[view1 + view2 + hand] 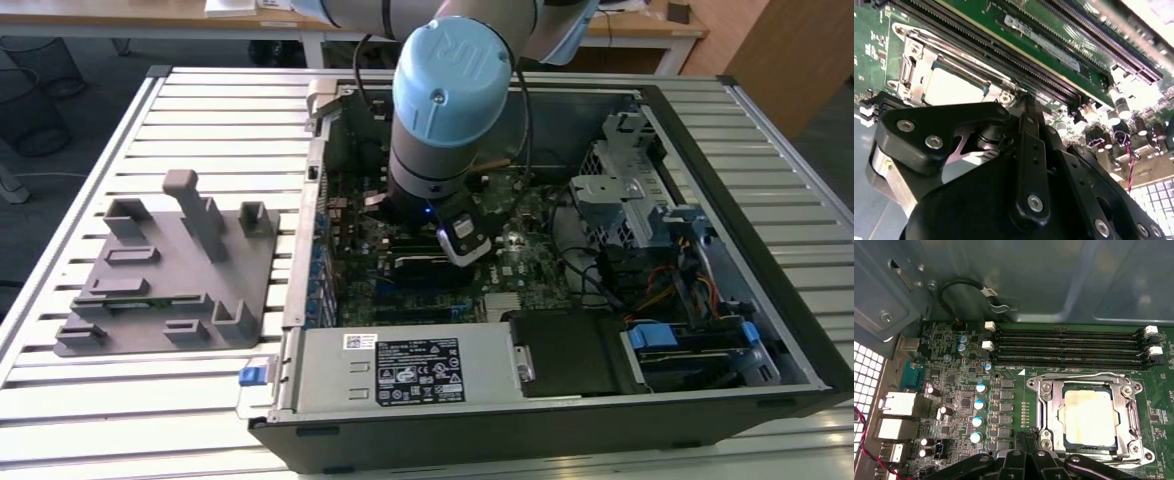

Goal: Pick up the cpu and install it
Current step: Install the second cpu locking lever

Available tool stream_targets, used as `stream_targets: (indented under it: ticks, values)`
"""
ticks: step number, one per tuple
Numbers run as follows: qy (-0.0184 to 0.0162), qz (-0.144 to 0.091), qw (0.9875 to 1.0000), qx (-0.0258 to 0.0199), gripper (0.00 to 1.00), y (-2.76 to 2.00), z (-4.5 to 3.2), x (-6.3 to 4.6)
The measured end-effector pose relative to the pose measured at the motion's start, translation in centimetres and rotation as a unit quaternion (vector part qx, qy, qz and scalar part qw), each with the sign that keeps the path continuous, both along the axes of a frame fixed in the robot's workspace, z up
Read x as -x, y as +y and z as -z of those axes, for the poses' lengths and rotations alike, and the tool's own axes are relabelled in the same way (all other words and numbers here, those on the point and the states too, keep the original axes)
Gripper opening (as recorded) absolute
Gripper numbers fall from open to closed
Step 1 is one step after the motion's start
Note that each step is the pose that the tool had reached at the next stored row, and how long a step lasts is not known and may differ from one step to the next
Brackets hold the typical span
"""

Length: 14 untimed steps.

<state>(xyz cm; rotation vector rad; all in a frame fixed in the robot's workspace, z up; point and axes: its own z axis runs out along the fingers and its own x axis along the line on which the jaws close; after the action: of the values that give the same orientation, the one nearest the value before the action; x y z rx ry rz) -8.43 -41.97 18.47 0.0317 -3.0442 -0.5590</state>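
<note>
So, cpu [1089,418] is already seated in the socket frame [1045,405] on the motherboard [954,390], pale top showing inside the metal bracket in both wrist views; looks placed, so the pick and the drop-in read as done; bracket looks not yet clamped, though I can't be sure; gripper [1029,440] hangs just beside the socket, carrying nothing I can see; jaws are shut; arm [447,100] stands over the open case [787,330].
</note>
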Motion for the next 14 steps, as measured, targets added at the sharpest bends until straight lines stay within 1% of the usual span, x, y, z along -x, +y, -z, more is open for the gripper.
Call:
stream_targets:
  ticks: [3,7,10,14]
  values:
    - [0.0,0.0,1.0,0.0001,0.11,-0.01,-0.09,0.0]
    - [0.0,0.0,1.0,0.0,0.11,0.0,-0.55,0.0]
    - [-0.0002,0.0,1.0,0.0,0.11,0.0,-0.71,0.0]
    - [-0.0018,0.0,1.0,-0.0001,0.11,0.01,-1.51,0.0]
